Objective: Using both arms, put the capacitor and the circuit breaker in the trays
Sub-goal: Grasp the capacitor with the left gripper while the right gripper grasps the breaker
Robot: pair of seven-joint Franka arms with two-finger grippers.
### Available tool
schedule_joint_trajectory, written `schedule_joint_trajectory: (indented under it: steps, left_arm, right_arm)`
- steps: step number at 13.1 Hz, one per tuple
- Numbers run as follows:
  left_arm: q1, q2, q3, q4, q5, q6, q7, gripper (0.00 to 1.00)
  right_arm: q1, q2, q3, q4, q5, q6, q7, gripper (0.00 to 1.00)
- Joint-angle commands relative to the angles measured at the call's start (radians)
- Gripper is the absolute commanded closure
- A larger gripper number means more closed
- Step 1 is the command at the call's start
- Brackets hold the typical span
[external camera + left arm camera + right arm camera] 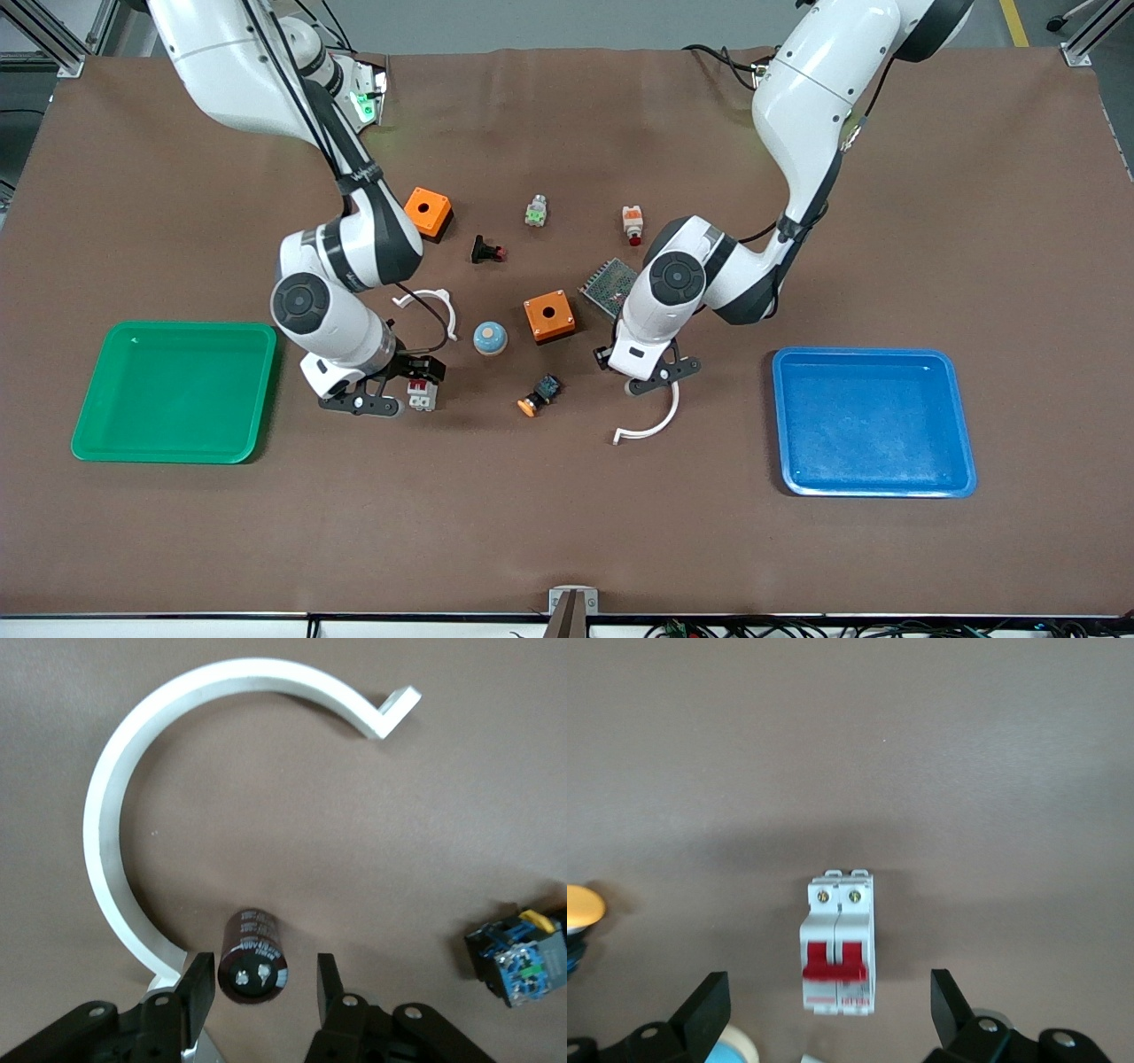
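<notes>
The capacitor (254, 957), a small dark cylinder with two silvery terminals on its end, lies on the brown mat beside the end of a white C-shaped strip (115, 815). My left gripper (261, 992) is open, with one finger on each side of the capacitor and not touching it. In the front view the left gripper (654, 377) hides the capacitor. The circuit breaker (839, 952), white with red toggles, lies on the mat between the wide-open fingers of my right gripper (830, 1005). In the front view it (422, 395) is beside the right gripper (400, 387).
A green tray (89, 434) sits at the right arm's end and a blue tray (961, 425) at the left arm's end. Between the grippers lie a blue-black part with an orange cap (540, 394), a blue dome (490, 338) and an orange box (548, 315).
</notes>
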Motion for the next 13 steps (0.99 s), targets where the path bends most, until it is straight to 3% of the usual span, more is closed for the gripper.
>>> schedule_joint_trajectory:
  steps: [1, 4, 6, 8, 9, 12, 13]
  left_arm:
    - [-0.002, 0.002, 0.006, 0.006, 0.012, 0.006, -0.008, 0.45]
    - [-0.003, 0.019, 0.014, 0.006, 0.02, 0.006, -0.006, 0.47]
    - [-0.002, 0.018, 0.014, 0.005, 0.02, 0.006, -0.008, 0.53]
    - [-0.005, 0.013, 0.014, 0.006, 0.021, 0.001, -0.008, 0.9]
    - [-0.011, 0.013, 0.019, 0.006, 0.03, 0.001, -0.008, 1.0]
    - [-0.006, -0.022, 0.019, 0.02, 0.112, -0.017, -0.014, 1.0]
    - [-0.002, -0.048, 0.02, 0.023, 0.13, -0.051, -0.013, 1.0]
  right_arm:
    - [0.01, 0.044, -0.013, -0.006, 0.009, 0.084, 0.003, 0.0]
    - [0.023, 0.09, -0.013, -0.004, -0.02, 0.149, 0.003, 0.0]
    - [0.032, 0.093, -0.014, -0.006, -0.02, 0.147, 0.003, 0.09]
    - [0.033, 0.093, -0.013, -0.01, -0.03, 0.143, 0.0, 0.31]
    - [0.033, 0.093, -0.013, -0.01, -0.046, 0.135, -0.003, 0.44]
    - [0.03, 0.089, -0.013, -0.009, -0.049, 0.112, 0.002, 1.0]
    - [0.021, 0.086, -0.014, -0.001, -0.05, 0.089, -0.003, 1.0]
